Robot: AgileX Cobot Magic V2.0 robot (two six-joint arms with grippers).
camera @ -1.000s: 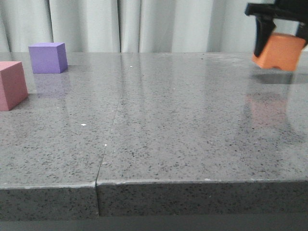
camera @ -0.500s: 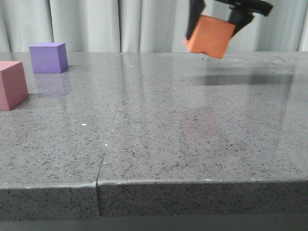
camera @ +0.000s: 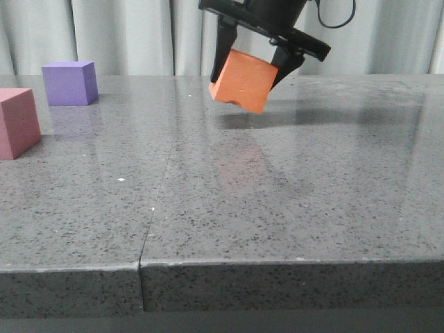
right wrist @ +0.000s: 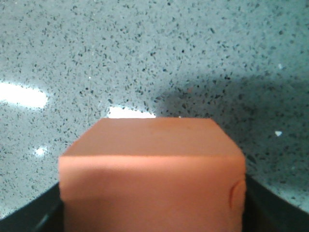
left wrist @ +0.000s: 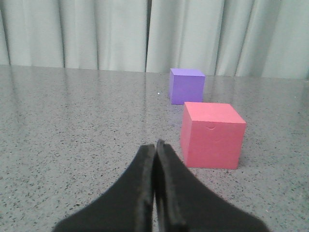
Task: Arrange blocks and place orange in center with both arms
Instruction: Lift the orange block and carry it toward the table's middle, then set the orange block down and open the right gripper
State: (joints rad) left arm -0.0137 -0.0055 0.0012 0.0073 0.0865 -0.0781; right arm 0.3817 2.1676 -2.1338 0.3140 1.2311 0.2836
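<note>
My right gripper (camera: 251,59) is shut on the orange cube (camera: 242,81) and holds it tilted in the air above the table's middle back. The cube fills the right wrist view (right wrist: 152,174) between the dark fingers. The purple cube (camera: 68,82) sits at the far left back, and the pink-red cube (camera: 16,122) sits in front of it at the left edge. In the left wrist view the pink-red cube (left wrist: 211,134) and purple cube (left wrist: 186,85) lie ahead of my left gripper (left wrist: 155,145), which is shut and empty. The left gripper is out of the front view.
The grey speckled stone tabletop (camera: 277,194) has a seam (camera: 156,201) running from front to back left of middle. Grey curtains (camera: 139,35) hang behind the table. The table's front edge (camera: 277,262) is near the camera.
My right arm has carried the orange cube leftward from the far right to above the table's middle. The purple and pink-red cubes have not moved.
</note>
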